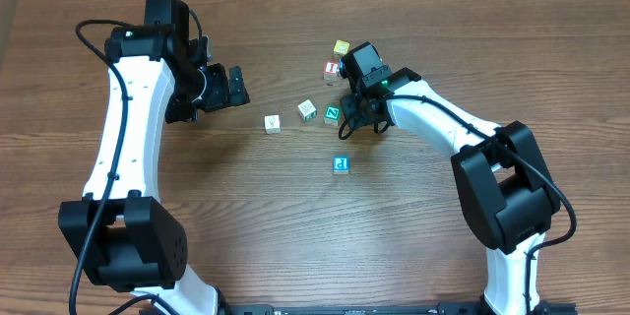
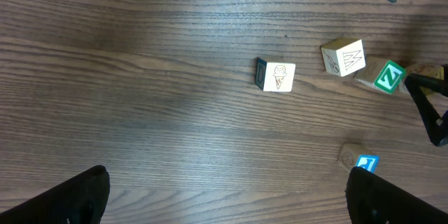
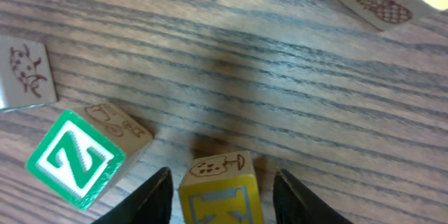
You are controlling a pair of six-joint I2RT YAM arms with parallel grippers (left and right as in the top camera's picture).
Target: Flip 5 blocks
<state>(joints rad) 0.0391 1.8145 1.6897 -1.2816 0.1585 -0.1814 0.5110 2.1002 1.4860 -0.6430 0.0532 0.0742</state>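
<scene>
Wood-grain tabletop; right tool half-open, straddling yellow block, not gripping; green Z block at nine o'clock; left tool released, empty.

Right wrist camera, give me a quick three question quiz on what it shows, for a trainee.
1. True or false: the green block sits between the fingers of the right hand.
2. What is between those fingers? A. red block B. yellow block C. nothing
3. Which letter shows on the green block?
Key: 1 false; 2 B; 3 Z.
</scene>
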